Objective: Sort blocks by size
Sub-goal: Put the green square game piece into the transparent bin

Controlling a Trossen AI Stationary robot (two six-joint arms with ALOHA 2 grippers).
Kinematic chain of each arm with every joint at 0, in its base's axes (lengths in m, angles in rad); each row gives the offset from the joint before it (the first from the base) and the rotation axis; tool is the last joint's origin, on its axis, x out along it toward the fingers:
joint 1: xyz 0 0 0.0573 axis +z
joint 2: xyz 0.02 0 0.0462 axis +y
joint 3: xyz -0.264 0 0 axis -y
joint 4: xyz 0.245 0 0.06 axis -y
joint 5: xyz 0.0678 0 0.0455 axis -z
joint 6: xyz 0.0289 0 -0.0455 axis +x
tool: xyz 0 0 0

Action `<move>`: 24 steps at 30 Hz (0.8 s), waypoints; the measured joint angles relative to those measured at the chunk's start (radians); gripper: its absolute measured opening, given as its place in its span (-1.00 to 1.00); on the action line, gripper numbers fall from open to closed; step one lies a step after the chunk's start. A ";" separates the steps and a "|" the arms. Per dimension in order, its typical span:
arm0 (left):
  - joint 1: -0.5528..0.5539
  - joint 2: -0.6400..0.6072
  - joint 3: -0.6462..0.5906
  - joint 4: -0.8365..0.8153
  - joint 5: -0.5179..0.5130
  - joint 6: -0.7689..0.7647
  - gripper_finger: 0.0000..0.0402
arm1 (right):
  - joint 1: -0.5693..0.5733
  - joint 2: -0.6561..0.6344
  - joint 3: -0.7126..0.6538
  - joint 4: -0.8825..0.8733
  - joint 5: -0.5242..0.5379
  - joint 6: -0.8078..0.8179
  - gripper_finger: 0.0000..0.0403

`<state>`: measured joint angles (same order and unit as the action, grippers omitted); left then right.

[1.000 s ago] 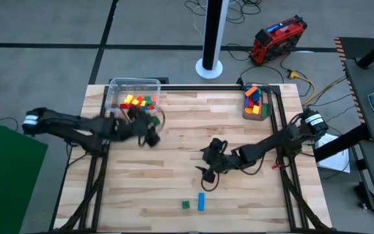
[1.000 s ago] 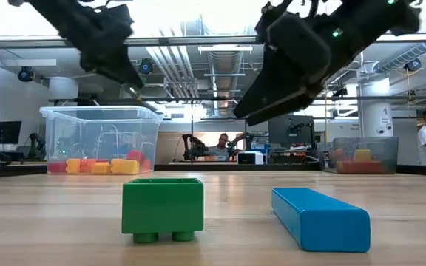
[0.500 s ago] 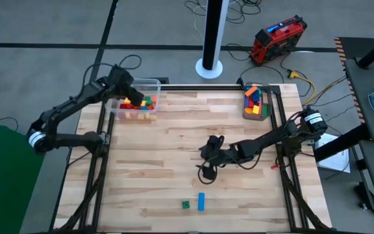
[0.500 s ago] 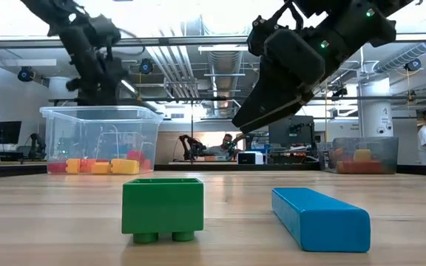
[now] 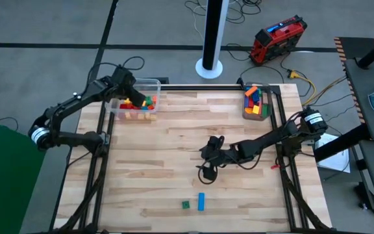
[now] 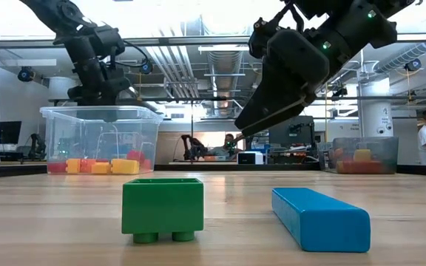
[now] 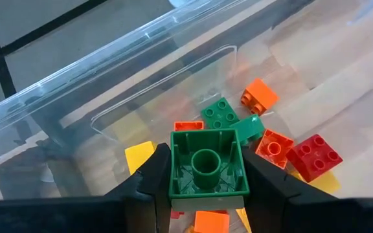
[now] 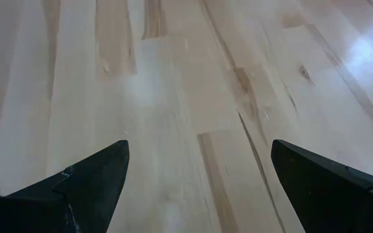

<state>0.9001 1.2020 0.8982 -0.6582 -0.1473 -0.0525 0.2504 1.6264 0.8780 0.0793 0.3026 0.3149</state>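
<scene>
Around the table: a white pole on a round base (image 5: 209,65) stands off the 12 o'clock edge, a red case (image 5: 276,39) with cables sits on the floor toward 1 o'clock, and people are working in the room behind in the low view.
In the way: nothing sits between the right gripper and the loose blocks, just bare wooden table (image 5: 174,169).
Containers: two. A clear plastic tub (image 5: 149,85) at the 11 o'clock corner, and a smaller clear bin (image 5: 255,110) at the 1 o'clock corner with orange, blue, green and red blocks stacked in it.
Loose blocks: two near the 6 o'clock edge, a green cube (image 6: 163,208) and a long blue bar (image 6: 320,216), just beside each other but not touching.
In the tub: red, orange, yellow and green blocks, too jumbled for me to count.
Left gripper (image 7: 207,178): over the tub, fingers clamped on a small green block (image 7: 208,164), its hollow underside facing the wrist camera.
Right gripper (image 5: 206,170): mid-table above the boards, fingers spread wide, holding nothing.
</scene>
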 joint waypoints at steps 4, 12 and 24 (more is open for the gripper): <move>0.000 -0.004 0.000 -0.001 0.000 0.000 -0.40 | 0.000 -0.001 -0.004 0.001 0.000 0.026 0.83; 0.000 -0.004 -0.001 -0.005 0.000 0.009 -0.40 | 0.000 -0.001 -0.007 0.001 0.000 0.032 0.83; 0.000 -0.004 -0.001 -0.051 -0.002 -0.025 -0.34 | 0.000 -0.001 -0.007 0.001 0.000 0.026 0.83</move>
<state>0.9001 1.1976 0.8969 -0.7091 -0.1491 -0.0775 0.2504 1.6257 0.8711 0.0799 0.3031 0.3408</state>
